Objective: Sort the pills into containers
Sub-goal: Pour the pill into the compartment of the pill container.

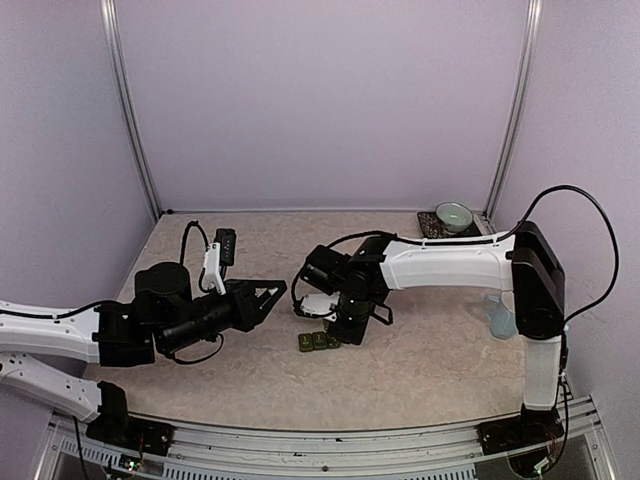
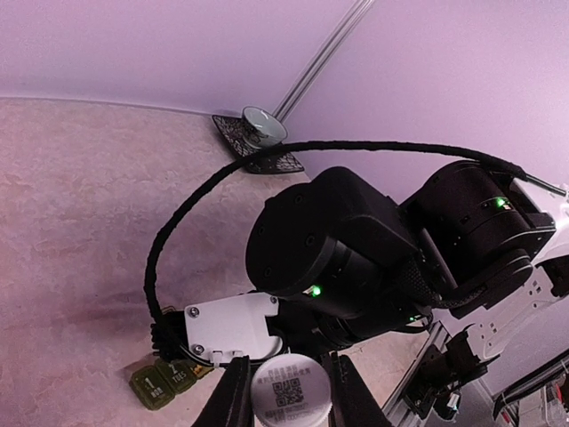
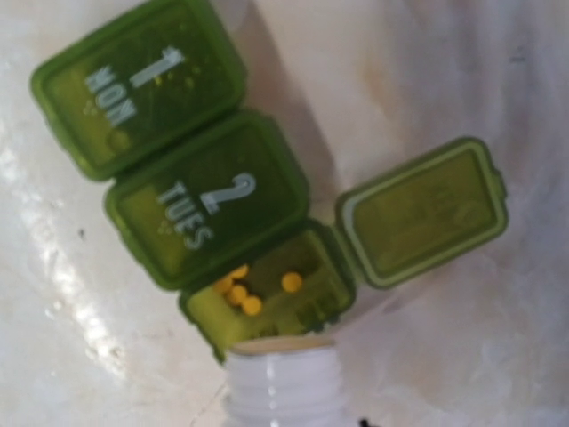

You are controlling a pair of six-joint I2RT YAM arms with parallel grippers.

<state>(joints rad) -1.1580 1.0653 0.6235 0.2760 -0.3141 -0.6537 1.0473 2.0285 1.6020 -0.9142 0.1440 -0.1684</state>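
Note:
The containers (image 3: 191, 191) are a green strip of three compartments. The lids marked MON and TUES are down, while the third lid (image 3: 422, 209) is flipped open. Several yellow pills (image 3: 238, 294) lie in that open compartment. The threaded neck of a white bottle (image 3: 284, 387) hangs right over its near edge, held in my right gripper (image 1: 345, 328), whose fingers do not show in the right wrist view. From above, the containers (image 1: 318, 341) lie just under that gripper. Left of them, my left gripper (image 2: 291, 396) is shut on a white cap (image 2: 291, 390) with a QR code.
A green bowl (image 1: 453, 216) on a dark saucer sits at the back right corner. A pale blue mug (image 1: 500, 315) stands by the right arm's upright link. The right arm's black wrist (image 2: 356, 258) and its cable fill the space in front of my left gripper.

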